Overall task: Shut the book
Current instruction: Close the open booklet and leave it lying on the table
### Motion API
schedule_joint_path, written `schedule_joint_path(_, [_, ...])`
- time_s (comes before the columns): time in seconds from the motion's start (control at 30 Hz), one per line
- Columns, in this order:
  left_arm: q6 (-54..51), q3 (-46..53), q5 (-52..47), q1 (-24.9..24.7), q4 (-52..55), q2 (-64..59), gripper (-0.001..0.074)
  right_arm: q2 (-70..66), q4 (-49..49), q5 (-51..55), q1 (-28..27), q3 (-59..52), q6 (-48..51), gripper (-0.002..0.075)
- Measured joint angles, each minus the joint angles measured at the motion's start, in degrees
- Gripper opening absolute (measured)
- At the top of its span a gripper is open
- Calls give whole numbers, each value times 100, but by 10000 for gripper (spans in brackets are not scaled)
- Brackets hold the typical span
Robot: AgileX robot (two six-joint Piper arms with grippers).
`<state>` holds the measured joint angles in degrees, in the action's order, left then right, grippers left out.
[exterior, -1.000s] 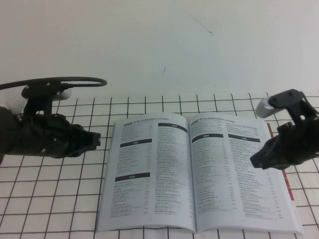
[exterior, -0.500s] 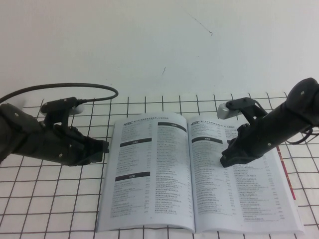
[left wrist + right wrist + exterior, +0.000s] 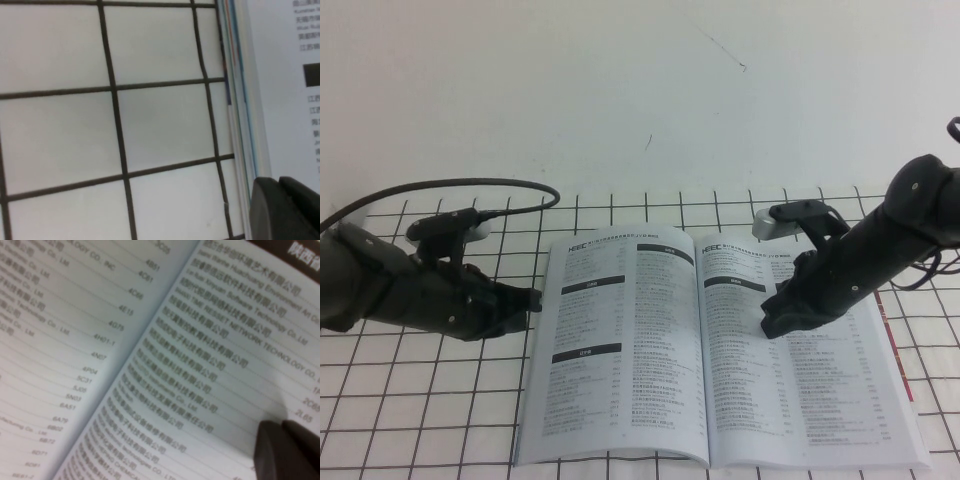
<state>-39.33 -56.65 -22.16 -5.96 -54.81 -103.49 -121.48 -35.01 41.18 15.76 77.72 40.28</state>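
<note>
Nearest me, the book (image 3: 620, 390) lies open and flat on the gridded mat (image 3: 410, 430), its spine running 6 to 12 o'clock. A strip of red cover (image 3: 900, 375) shows along its 3 o'clock side. Neither half is lifted, so I judge this to be the approach step, with the closing itself not yet begun.

Further in, the left gripper (image 3: 527, 298) sits low over the mat at the book's 9 o'clock, just beside the outer edge of the left page. I see nothing in its grasp, and I cannot tell whether it is open or closed. The right gripper (image 3: 772, 322) hangs over the right page, about 2 o'clock from the spine's middle and close to the paper. I cannot tell whether it touches or how wide it is set.

Next I would want the left tip under that page stack, to lift and fold it toward 3 o'clock. The right arm can stay over the right page to keep it down meanwhile.

Farthest, the left arm's cable (image 3: 470, 186) loops at 10 o'clock, well apart from the book.
</note>
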Motion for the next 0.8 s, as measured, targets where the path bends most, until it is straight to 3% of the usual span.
schedule_joint_path(0.33, [0,-40,-3,-156,-223,-472,-4,0,14,8,0,0,-3,-2])
schedule_joint_path(0.53, [-18,-40,34,-680,-445,-498,-4,0,18,22,0,0,-3,-2])
schedule_joint_path(0.8, [-622,-252,-427,-1261,-1641,-535,-4,0,-61,43,-11,0,-3,-2])
